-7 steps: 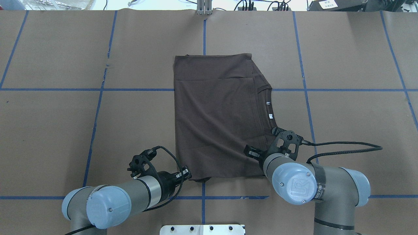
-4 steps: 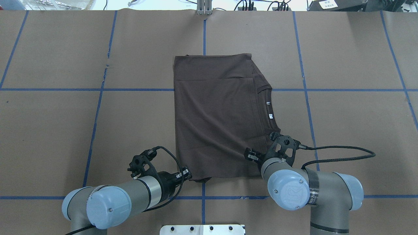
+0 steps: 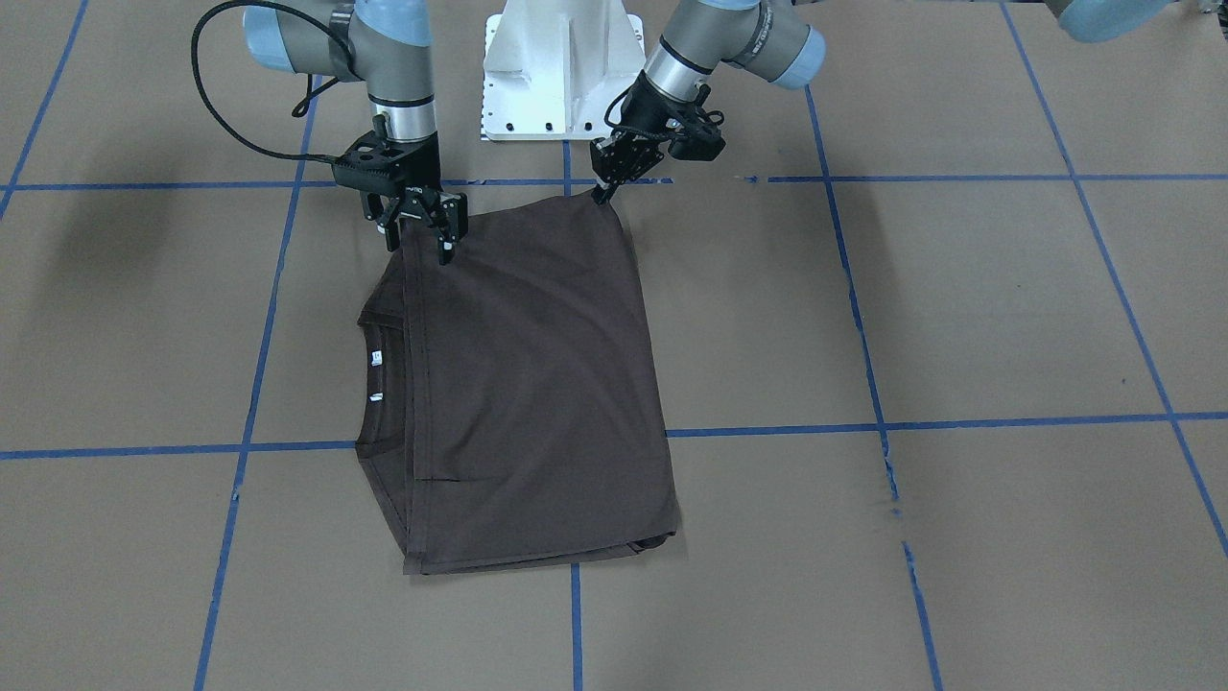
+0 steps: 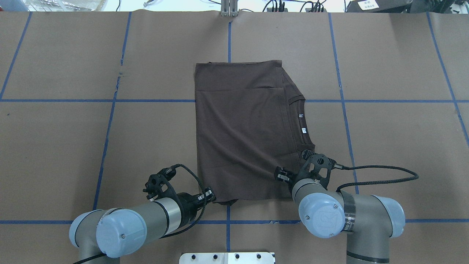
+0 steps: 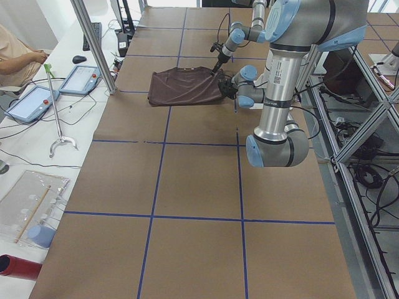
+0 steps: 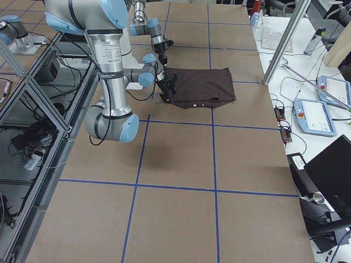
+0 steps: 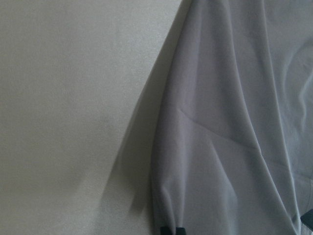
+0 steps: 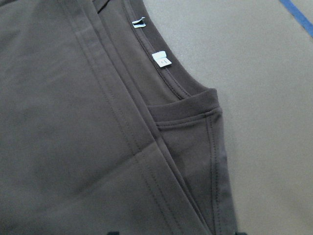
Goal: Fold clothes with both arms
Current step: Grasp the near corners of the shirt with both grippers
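**Jaws unmatched at the fold: the left gripper is pinched tight on one corner of the T-shirt, while the right gripper stands spread over the other.**

From across the table, the shirt lies folded at centre, with its robot-side edge at both grippers. Overhead, creases run toward the right gripper. The side views are too distant to add anything. The left wrist camera shows cloth bunched at closed tips, a thin bite that could slip. The right wrist camera shows tips apart over stacked layers beside the collar. Closing on the top layer alone would likely skew any lift and spill the fold.
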You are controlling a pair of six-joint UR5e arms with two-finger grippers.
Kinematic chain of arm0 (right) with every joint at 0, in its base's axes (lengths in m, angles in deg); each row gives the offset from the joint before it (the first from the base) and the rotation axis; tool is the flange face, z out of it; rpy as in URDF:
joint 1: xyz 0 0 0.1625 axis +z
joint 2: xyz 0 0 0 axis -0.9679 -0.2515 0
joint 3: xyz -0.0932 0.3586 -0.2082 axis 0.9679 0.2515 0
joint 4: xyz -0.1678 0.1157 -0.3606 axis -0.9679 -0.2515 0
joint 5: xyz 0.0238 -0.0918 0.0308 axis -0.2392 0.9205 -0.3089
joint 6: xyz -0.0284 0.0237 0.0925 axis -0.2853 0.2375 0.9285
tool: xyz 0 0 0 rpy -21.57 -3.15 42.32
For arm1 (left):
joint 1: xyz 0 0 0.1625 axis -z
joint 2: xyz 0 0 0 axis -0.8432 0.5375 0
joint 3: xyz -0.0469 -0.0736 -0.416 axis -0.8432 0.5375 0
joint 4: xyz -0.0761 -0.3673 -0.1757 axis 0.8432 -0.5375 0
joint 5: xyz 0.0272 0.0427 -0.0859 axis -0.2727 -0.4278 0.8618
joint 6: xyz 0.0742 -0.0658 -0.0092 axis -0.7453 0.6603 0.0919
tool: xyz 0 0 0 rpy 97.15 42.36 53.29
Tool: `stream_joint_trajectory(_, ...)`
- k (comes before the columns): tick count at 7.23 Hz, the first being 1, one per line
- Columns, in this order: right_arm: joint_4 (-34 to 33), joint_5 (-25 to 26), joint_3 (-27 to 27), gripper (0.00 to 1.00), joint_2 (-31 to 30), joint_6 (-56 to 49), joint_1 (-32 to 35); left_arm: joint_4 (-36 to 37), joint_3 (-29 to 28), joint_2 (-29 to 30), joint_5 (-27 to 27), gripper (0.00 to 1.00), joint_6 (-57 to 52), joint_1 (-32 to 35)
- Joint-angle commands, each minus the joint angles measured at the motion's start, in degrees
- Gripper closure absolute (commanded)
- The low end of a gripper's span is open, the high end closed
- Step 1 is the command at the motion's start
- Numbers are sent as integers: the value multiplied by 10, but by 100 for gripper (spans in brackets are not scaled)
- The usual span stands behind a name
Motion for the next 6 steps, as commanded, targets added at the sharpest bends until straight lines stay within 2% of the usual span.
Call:
stream_joint_trajectory(1, 1, 6, 6, 18, 0, 1, -2, 0, 1, 0, 1, 100, 0, 0)
stream_joint_trajectory(2, 1, 6, 6, 24, 0, 1, -2, 0, 2, 0, 1, 100, 0, 0)
stream_joint_trajectory(4, 2, 5, 4, 100, 1, 38, -3, 0, 2, 0, 0, 100, 0, 0)
stream_joint_trajectory(6, 2, 12, 0, 100, 2, 39, -7, 0, 2, 0, 0, 100, 0, 0)
